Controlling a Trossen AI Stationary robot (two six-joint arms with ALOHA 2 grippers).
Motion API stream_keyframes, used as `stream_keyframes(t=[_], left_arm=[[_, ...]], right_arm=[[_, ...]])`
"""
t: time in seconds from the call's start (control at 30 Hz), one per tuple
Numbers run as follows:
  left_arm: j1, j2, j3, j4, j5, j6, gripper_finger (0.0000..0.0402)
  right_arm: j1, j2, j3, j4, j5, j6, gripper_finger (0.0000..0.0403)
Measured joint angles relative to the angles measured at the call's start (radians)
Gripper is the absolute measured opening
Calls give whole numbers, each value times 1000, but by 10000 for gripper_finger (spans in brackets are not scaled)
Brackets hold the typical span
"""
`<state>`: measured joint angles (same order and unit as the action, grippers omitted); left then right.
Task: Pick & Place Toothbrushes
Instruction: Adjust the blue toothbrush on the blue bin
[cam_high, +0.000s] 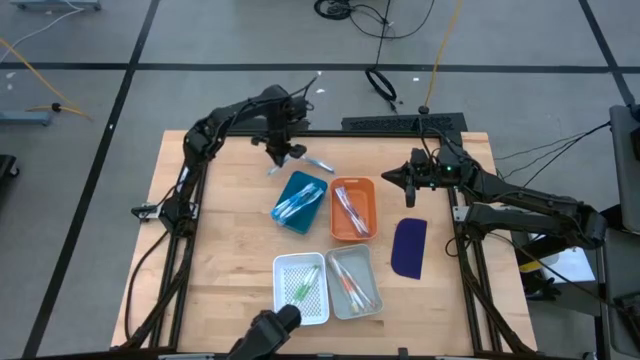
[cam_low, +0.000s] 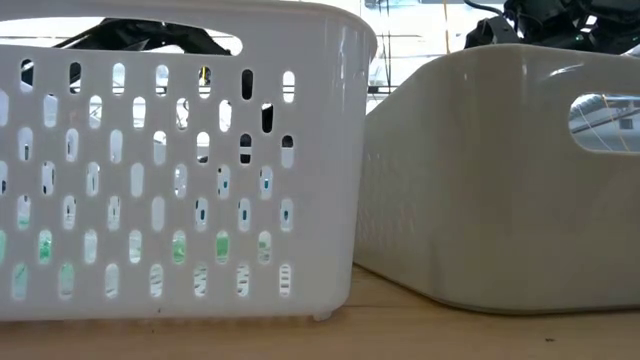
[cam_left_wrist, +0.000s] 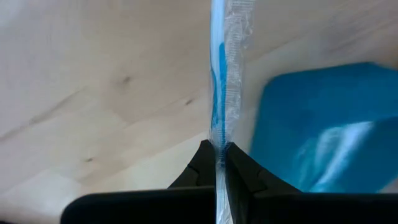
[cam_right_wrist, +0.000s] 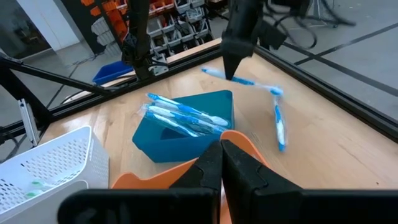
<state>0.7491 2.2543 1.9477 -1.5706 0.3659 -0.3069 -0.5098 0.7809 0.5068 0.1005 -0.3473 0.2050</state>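
Pinching a wrapped blue toothbrush (cam_left_wrist: 219, 93) partway along, left gripper (cam_high: 283, 150) risks it swivelling past the blue plastic tray (cam_high: 300, 200) just below; right gripper (cam_high: 400, 178) waits shut.

Workshop: parts-bin racks (cam_right_wrist: 180, 31), floor cables (cam_high: 385, 20), taped concrete.

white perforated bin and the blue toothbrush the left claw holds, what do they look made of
The white perforated bin looks like moulded plastic with a smooth, slightly glossy finish: thin walls, neat rows of punched slots, soft highlights on the rim. The blue toothbrush in the left claw seems to be blue and white plastic inside a clear crinkly film wrapper, judging by the shiny wrinkled sleeve around it.
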Motion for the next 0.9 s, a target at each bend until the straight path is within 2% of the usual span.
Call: stream_keyframes(t=[0.2,0.3,0.67,0.9], left_arm=[[18,1,-101,0,-2,35,1],[18,1,-120,-1,-35,35,0],[47,-11,-128,-1,-132,-36,0],[63,-104,-149,-1,-129,-85,0]], right_arm=[[0,-13,0,0,0,0,0],[0,-14,0,0,0,0,0],[0,-14,0,0,1,0,0],[0,-14,0,0,1,-7,0]])
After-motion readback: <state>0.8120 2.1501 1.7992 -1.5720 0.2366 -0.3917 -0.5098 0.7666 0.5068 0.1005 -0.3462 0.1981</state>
